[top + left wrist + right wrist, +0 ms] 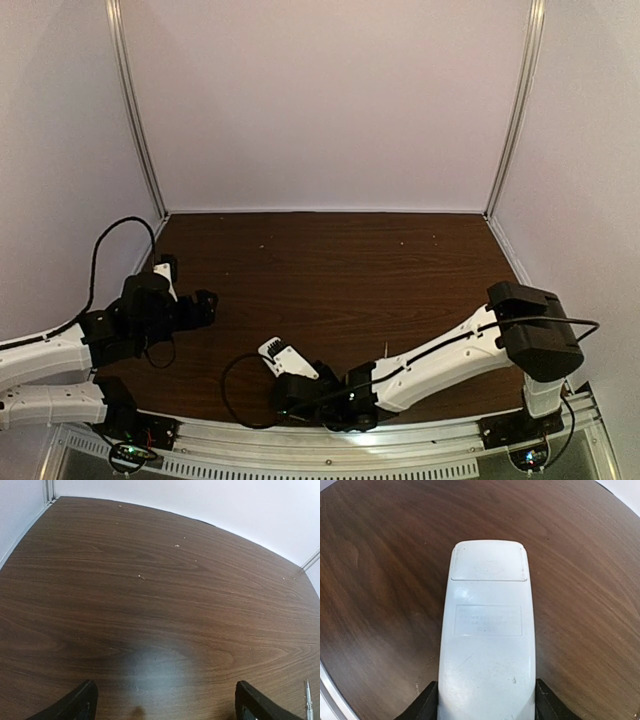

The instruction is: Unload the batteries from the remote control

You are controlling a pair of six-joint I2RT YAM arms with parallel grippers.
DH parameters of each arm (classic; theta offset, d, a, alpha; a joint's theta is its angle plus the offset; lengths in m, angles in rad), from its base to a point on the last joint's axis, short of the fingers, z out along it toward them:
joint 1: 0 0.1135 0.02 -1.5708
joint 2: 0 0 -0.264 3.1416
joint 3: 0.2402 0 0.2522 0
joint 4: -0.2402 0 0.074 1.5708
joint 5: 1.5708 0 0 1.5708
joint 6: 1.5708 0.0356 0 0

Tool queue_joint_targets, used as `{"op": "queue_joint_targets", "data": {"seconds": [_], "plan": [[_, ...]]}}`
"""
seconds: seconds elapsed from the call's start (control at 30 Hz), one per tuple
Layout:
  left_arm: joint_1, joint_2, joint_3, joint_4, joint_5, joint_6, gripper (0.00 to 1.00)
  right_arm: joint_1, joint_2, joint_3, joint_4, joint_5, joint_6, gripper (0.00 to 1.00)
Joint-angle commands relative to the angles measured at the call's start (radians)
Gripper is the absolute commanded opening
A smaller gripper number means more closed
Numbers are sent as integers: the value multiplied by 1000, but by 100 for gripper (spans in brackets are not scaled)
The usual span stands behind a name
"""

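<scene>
The white remote control (487, 630) lies back face up on the table, its battery cover closed at the far end. My right gripper (485, 700) is shut on the remote's near end, one black finger against each long side. From above, the remote (283, 355) sticks out toward the left of the right gripper (292, 378), close to the table's near edge. The batteries are hidden. My left gripper (167, 705) stands open over bare wood with nothing between its fingers, and it sits at the table's left side (205, 305).
A thin silvery screwdriver (308, 700) lies on the dark wooden table (330, 270), seen in the top view as a thin line (385, 348) just behind the right arm. White walls enclose the table on three sides.
</scene>
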Motion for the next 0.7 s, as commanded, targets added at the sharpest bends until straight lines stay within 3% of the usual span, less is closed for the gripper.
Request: {"op": "queue_joint_targets", "data": {"seconds": [0.0, 0.23, 0.43, 0.67], "plan": [[-2, 39, 2, 93, 57, 39, 97, -33, -121, -94, 162, 28, -106, 42], [-3, 137, 4, 293, 211, 101, 97, -85, -264, -268, 274, 21, -264, 43], [-4, 286, 100, 334, 361, 158, 97, -148, -395, -426, 376, -4, -429, 44], [-3, 344, 123, 451, 520, 144, 97, -194, -492, -534, 459, -32, -594, 45]]}}
